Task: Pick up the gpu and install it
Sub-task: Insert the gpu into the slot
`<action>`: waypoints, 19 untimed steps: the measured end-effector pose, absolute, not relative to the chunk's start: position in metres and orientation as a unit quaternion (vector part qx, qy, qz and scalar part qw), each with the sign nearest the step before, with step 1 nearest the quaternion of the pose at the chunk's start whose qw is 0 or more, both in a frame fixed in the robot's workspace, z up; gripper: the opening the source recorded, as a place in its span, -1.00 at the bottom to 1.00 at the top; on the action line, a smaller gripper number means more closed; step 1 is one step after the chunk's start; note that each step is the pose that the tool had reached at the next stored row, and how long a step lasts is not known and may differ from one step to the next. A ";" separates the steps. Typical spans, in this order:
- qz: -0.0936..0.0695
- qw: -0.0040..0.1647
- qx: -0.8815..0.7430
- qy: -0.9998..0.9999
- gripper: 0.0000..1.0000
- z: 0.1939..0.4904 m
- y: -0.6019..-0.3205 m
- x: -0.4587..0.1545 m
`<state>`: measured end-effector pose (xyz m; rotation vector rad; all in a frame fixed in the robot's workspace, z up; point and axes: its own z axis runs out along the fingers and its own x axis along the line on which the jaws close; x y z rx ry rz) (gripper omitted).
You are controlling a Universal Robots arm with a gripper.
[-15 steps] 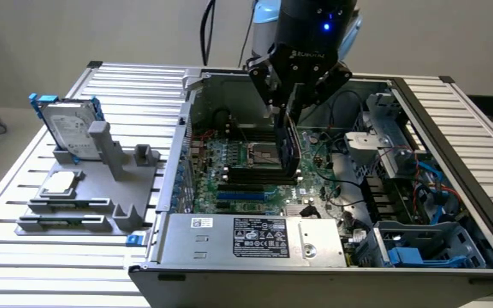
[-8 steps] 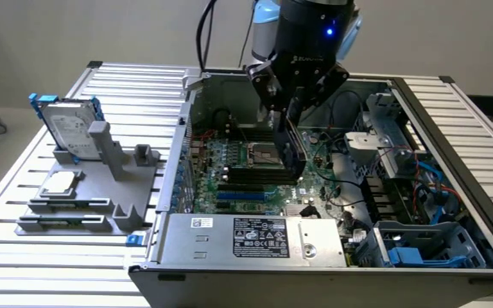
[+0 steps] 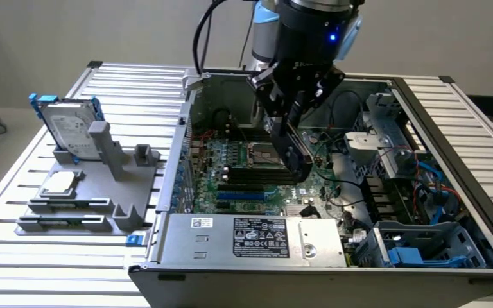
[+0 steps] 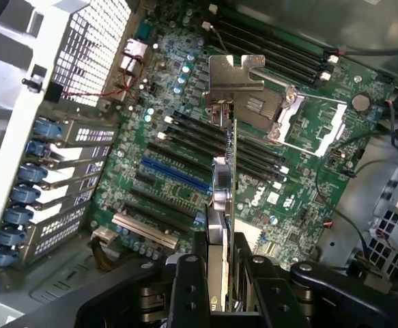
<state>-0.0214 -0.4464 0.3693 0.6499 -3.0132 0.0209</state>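
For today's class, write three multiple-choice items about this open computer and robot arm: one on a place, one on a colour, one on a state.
1. Where is the gpu?
A. On the grey holder
B. Over the motherboard, inside the case
C. On the power supply

2. What colour is the frame on the hard drive?
A. Red
B. Yellow
C. Blue

3. How is the gripper?
A. Shut on the gpu
B. Open and empty
C. Shut on a cable

Answers:
1 B, the card hangs above the board's slots.
2 C, blue edges flank the silver drive.
3 A, the fingers sit against both faces of the card.
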 end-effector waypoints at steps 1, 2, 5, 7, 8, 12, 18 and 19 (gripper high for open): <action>0.007 0.029 0.220 -0.975 -0.48 0.368 -0.446 -0.021; 0.007 0.029 0.229 -0.973 -0.48 0.367 -0.446 -0.021; 0.008 0.029 0.255 -0.966 -0.48 0.365 -0.446 -0.021; 0.009 0.029 0.273 -0.962 -0.48 0.363 -0.446 -0.021; 0.009 0.029 0.282 -0.959 -0.48 0.363 -0.446 -0.021; 0.010 0.029 0.316 -0.948 -0.48 0.361 -0.446 -0.021; 0.010 0.028 0.363 -0.931 -0.48 0.361 -0.446 -0.021; 0.010 0.027 0.370 -0.929 -0.48 0.361 -0.446 -0.021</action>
